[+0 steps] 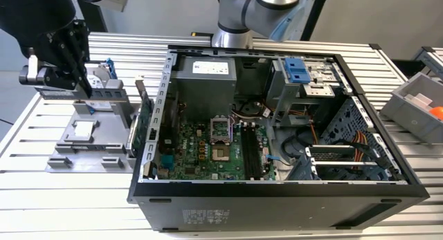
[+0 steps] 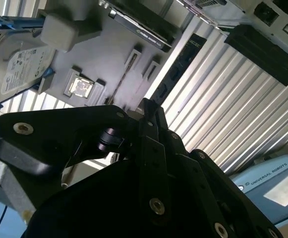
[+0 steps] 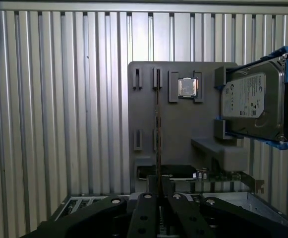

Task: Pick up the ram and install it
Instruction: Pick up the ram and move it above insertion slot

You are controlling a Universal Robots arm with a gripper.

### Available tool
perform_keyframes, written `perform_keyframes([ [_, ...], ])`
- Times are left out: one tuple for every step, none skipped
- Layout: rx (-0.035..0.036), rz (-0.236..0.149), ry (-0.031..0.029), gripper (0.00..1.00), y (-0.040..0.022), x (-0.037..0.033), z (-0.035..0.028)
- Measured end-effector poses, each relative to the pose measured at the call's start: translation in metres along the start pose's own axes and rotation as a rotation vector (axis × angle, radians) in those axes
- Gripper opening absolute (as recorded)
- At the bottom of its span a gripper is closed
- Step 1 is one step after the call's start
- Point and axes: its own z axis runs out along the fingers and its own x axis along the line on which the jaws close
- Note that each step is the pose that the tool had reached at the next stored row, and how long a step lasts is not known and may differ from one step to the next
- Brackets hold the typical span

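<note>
The ram (image 1: 107,93) is a slim dark stick with black chips, held level well above the grey holder plate (image 1: 76,146) at the exterior view's left. My black gripper (image 1: 80,89) is shut on it from above. In the first wrist view the ram (image 3: 158,124) shows edge-on as a thin line running out from my fingertips (image 3: 158,187), in line with the plate's narrow slots (image 3: 156,78). In the second wrist view the same thin edge of the ram (image 2: 120,84) leads to the gripper (image 2: 144,106). The stick is clear of the slots.
An open computer case (image 1: 277,198) lies to the exterior view's right of the plate, with its motherboard's long memory slots (image 1: 249,152) exposed. A green card (image 1: 140,123) stands on edge between plate and case. The plate also carries a blue-framed hard drive (image 3: 253,99) and a processor chip (image 3: 187,88). A grey bin (image 1: 415,105) stands far right.
</note>
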Motion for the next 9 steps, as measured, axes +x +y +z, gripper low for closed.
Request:
perform_keyframes([
  [-0.0001,0.0,0.0,0.0,-0.0009,0.0,0.0],
  [-0.0002,0.0,0.0001,0.0,-0.0018,0.0,-0.0001],
  [-0.0001,0.0,0.0,0.0,-0.0028,-0.0001,0.0],
  [-0.0001,0.0,0.0,0.0,-0.0037,-0.0001,0.0],
  [-0.0001,0.0,0.0001,0.0,-0.0047,-0.0001,-0.0001],
  [-0.0001,0.0,0.0001,0.0,-0.0057,-0.0002,-0.0001],
  [-0.0001,0.0,0.0,0.0,-0.0067,-0.0002,0.0],
  [0.0,0.0,0.0,0.0,-0.0077,-0.0002,0.0],
  [-0.0001,0.0,0.0,0.0,-0.0087,-0.0003,-0.0001],
])
